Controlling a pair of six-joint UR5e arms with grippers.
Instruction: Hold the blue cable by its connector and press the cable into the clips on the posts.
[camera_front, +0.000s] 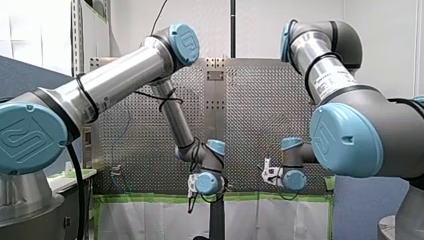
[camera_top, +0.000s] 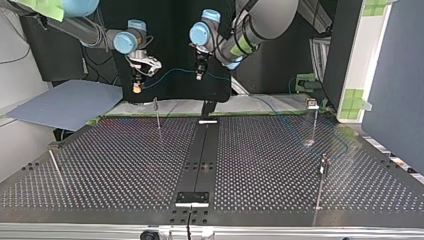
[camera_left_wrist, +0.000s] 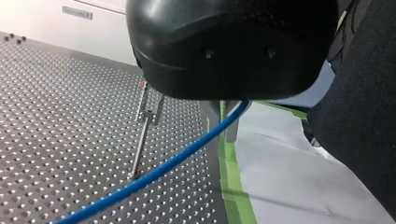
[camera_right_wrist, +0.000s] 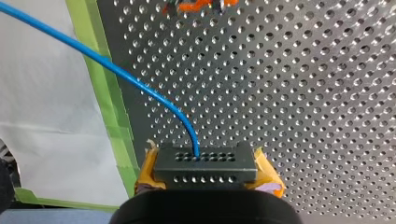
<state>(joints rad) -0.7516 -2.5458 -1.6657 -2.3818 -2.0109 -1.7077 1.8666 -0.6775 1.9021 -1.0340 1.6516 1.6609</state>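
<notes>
Right wrist view: connector (camera_right_wrist: 205, 167) (black, on blue cable (camera_right_wrist: 122, 73)) clamped in right tool (camera_right_wrist: 205, 171).

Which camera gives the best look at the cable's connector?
Right wrist view: the black connector fills the foreground between yellow pads, blue cable leaving it. Top view: too small to tell; the front and left wrist views don't show it.

Wall: a white wall (camera_front: 260, 25) is running across the back of the front view.
Table: the perforated metal table (camera_top: 110, 165) is filling the top view's lower half (a dark strip (camera_top: 200, 150) is dividing it down the middle).
Edging: green tape (camera_front: 150, 198) is lining one table edge, with white sheeting (camera_front: 150, 220) lying just beside it.
Panels: a blue-grey board (camera_top: 70, 102) is lying at the top view's left; a dark blue partition (camera_top: 395, 75) is standing at its right.
</notes>
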